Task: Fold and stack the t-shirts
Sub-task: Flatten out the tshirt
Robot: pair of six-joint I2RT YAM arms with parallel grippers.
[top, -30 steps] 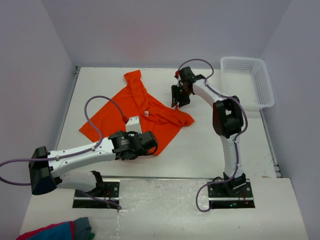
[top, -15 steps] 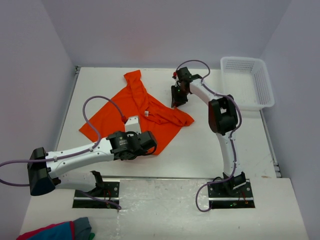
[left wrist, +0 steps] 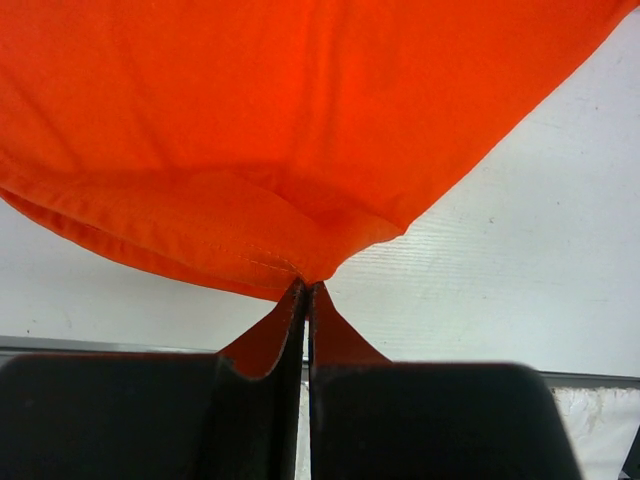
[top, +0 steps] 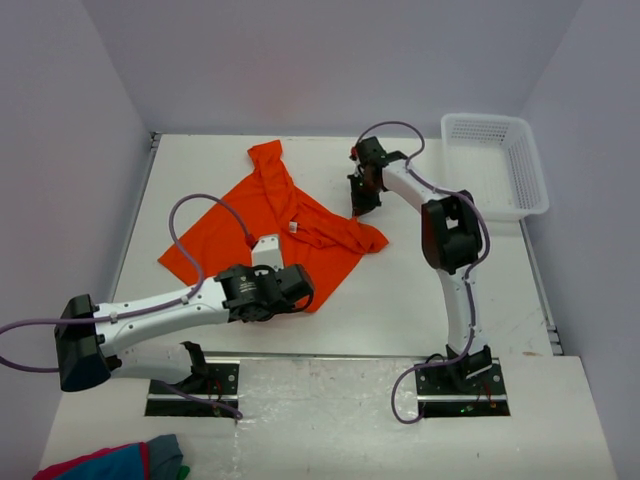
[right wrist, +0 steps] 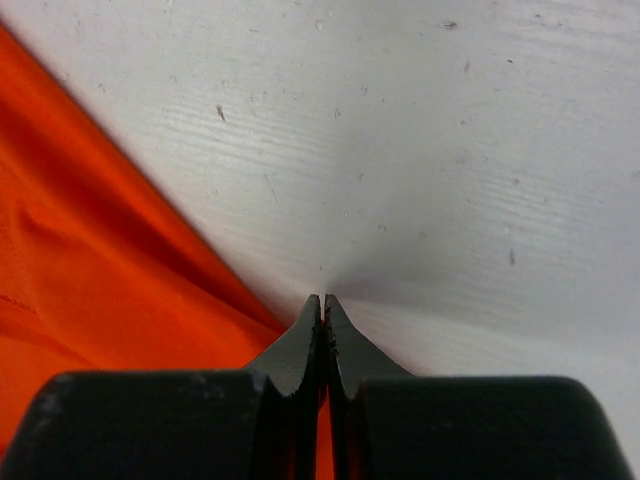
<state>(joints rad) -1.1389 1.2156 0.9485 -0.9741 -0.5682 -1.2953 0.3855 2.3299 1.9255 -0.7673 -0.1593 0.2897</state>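
Your orange t-shirt (top: 270,225) lies spread but rumpled on the bench (top: 420,300), left of centre, reaching from about 9 o'clock up to a sleeve at 11 o'clock. A second sleeve points toward 3 o'clock. It is not yet folded, and you have no stack to put it on.

At the shirt's 5 o'clock corner, the left tool (left wrist: 308,290) holds the hem pinched between closed jaws. The cloth bunches up just ahead of the tips, and this grip is as it was a second ago.

The change is on the shirt's 2 o'clock edge. The right tool (right wrist: 322,302) stood partly open there a second ago and is now fully closed, its tips meeting right at the border between orange cloth and bare bench. You cannot tell from the wrist view whether it has caught the edge or closed just beside it. The shirt itself has not moved.

If that pinch holds, you have two corners of one side and can probably begin the first fold. If it missed, only the left corner will lift.

Further out, a white basket (top: 484,118) sits at 2 o'clock, well apart from the shirt. A red, blue and grey bundle (top: 110,465) lies at 7 o'clock, off the bench
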